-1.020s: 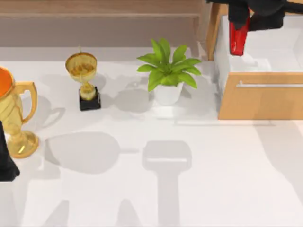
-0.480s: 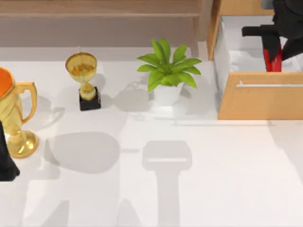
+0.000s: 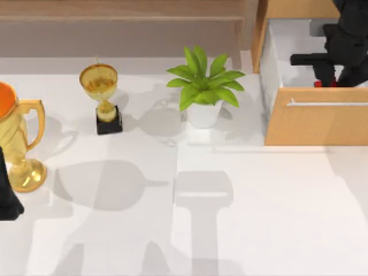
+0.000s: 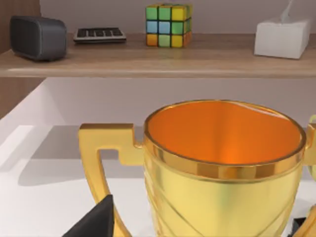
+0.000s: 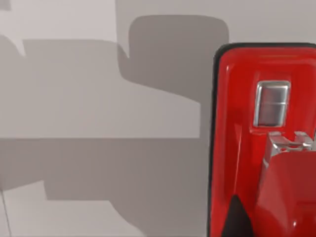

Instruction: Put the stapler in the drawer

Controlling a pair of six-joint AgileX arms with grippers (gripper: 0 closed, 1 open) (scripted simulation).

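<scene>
The drawer (image 3: 315, 123) stands pulled open at the table's right, with a tan wood front, a silver bar handle (image 3: 328, 103) and a white interior (image 3: 282, 54). My right gripper (image 3: 329, 77) reaches down inside it, shut on the red stapler (image 3: 318, 84), of which a sliver peeks above the drawer front. Up close in the right wrist view, the stapler (image 5: 261, 148) hangs just over the white drawer floor (image 5: 98, 98), with one dark fingertip (image 5: 237, 219) against it. At the table's left edge my left gripper (image 3: 7, 198) is parked, open, with a fingertip (image 4: 96, 222) beside the big trophy.
A big gold trophy (image 3: 17, 144) with an orange inside stands at the far left, a small gold trophy (image 3: 103, 95) on a black base farther right. A potted plant (image 3: 204, 86) sits just left of the drawer. A back shelf (image 4: 148, 61) holds a speaker, a calculator, a colour cube and a tissue box.
My right gripper has moved from above the drawer's back to its front part and gone down into it with the stapler. The left arm has not moved.
</scene>
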